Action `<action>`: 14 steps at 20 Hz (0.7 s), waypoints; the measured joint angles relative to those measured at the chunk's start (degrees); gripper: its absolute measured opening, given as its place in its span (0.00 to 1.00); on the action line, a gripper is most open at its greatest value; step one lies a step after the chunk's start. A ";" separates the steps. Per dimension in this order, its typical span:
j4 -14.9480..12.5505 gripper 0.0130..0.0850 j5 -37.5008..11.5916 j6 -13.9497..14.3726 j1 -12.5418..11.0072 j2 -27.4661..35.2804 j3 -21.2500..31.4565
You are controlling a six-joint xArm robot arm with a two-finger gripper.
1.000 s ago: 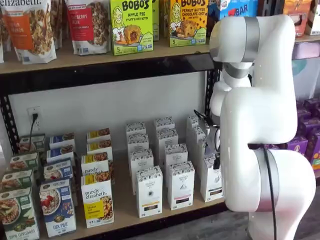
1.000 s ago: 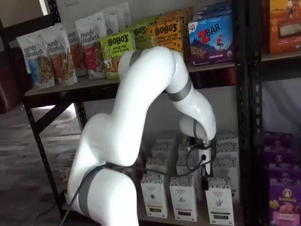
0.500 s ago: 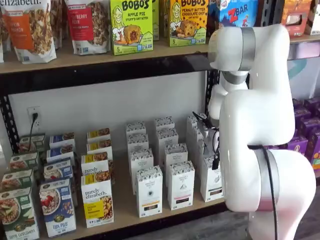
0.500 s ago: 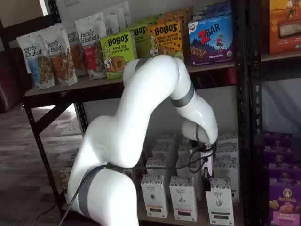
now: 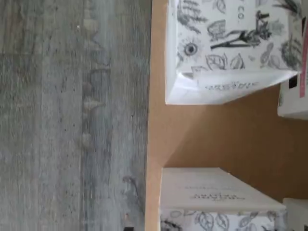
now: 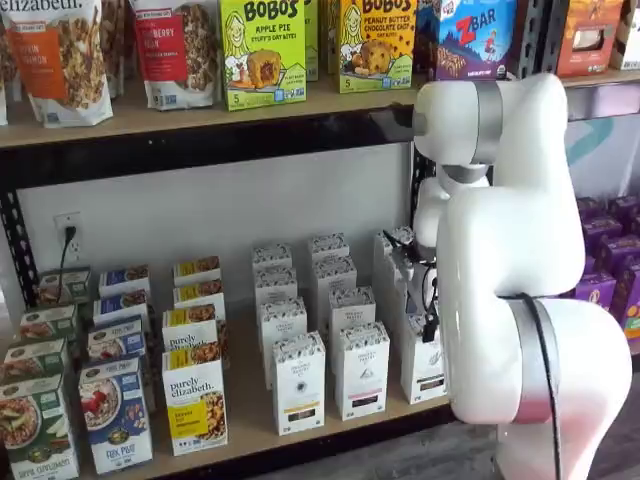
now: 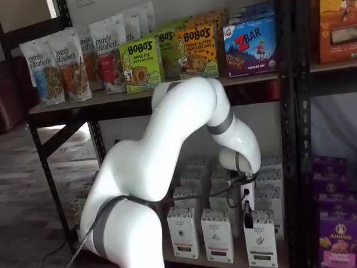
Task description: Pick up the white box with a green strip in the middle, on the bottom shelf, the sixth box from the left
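Along the desk (image 6: 247,408) from the left stand coloured cereal cartons, then yellow-label cartons (image 6: 194,401), then two white cartons (image 6: 298,384) with dark strips. Next comes the box (image 6: 421,370), at the front edge of the desk and last in that front row before the arm (image 6: 520,250) hides the rest. In a shelf view the box (image 7: 260,239) stands upright, its long axis vertical and its narrow speckled top facing up.

The pincer (image 6: 431,325) is low down beside the box, pointing down. In a shelf view the pincer (image 7: 246,215) shows one black finger at the box's upper left corner, close to its top or perhaps touching it. Only that side-on finger shows, so I cannot tell whether the fingers are apart or together, and nothing is clamped in them.

The wrist view looks down on the desk (image 5: 216,130), with a bare strip between two white carton tops and grey floor beyond its edge. I cannot tell which of the two is the box.

The coming move seems to turn on this: the box lies beside the pincer, slightly to its right in the row. It likely calls for a small sideways correction.
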 joint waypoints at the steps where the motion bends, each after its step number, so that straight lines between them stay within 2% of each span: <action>1: -0.79 1.00 0.17 0.63 -0.04 0.37 -0.42; 6: -5.81 1.00 -0.69 4.92 -0.09 1.66 -1.01; 14: -9.29 1.00 -1.68 8.29 0.24 3.34 -1.87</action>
